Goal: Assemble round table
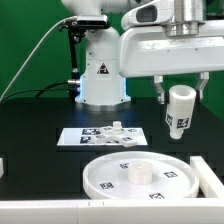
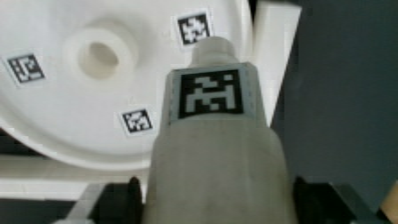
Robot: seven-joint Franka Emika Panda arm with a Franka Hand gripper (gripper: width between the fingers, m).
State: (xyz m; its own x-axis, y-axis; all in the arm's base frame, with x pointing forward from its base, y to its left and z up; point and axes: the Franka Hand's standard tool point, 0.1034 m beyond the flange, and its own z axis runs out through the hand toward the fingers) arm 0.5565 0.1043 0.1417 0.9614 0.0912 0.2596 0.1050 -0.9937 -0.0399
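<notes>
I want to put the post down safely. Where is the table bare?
Bare black table lies on the exterior view's left of the marker board and round disc. Crowded on the right, around the pincer holding the post.

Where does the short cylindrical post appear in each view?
Exterior view: post held in the claw, at the exterior view's right, above the table.
Wrist view: post fills the centre, close to the camera.
Shared landmark: the tagged round disc.

Black table [image 1: 40, 130] with disc [image 1: 108, 178], marker board [image 1: 75, 136]
</notes>
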